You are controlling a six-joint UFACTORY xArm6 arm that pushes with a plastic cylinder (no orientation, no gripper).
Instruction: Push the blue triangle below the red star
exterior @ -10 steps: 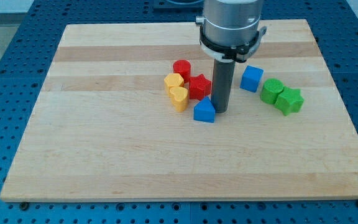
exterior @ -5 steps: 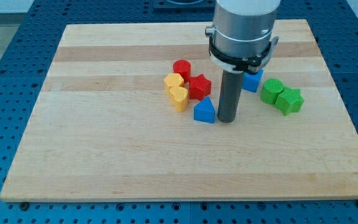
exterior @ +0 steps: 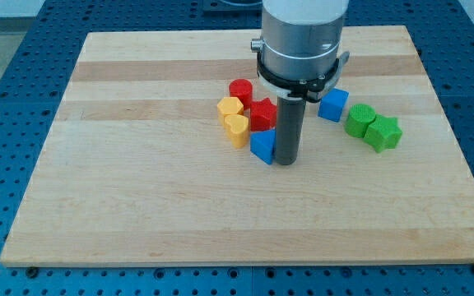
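Note:
The blue triangle lies on the wooden board, directly below the red star and close to it. My tip stands against the triangle's right side and hides part of it. The rod also covers the star's right edge.
A red cylinder sits above-left of the star. Two yellow blocks lie left of the star. A blue cube is to the rod's right. Two green blocks, one star-shaped, lie further right.
My tip first moved right and down, then swung back left, pushing the blue triangle slightly left so it sits under the red star.

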